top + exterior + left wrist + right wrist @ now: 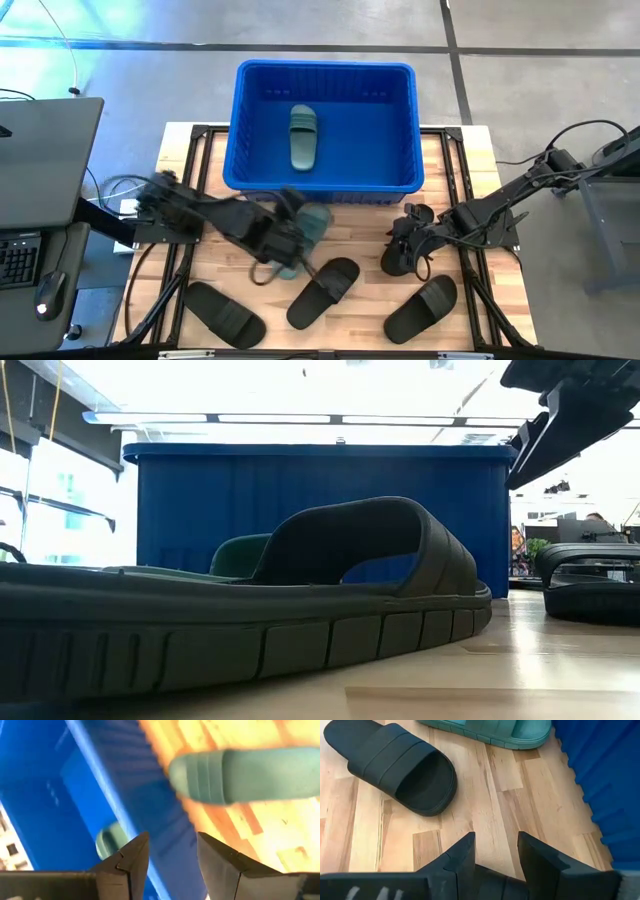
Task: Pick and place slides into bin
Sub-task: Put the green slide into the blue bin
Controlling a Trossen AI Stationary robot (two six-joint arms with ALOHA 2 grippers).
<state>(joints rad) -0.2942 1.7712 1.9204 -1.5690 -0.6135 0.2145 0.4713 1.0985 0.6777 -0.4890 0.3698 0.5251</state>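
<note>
The blue bin stands at the table's far middle. One green slide lies flat on its floor. A second green slide lies on the table just before the bin's near wall. My left gripper is beside this slide, open and empty; in the left wrist view the slide lies ahead of its fingers. My right gripper is at the right, over a black slide, and is part open. Three more black slides lie along the near edge. My right gripper has nothing between its two fingers. The fingers slant down from the table's right. In the low view the slide sits low at the table top; it is not lifted.
The bin's near wall rises close to both grippers. The middle black slide lies ahead of my right gripper. Bare wood shows between the slides. A dark desk with a keyboard stands off the table's left.
</note>
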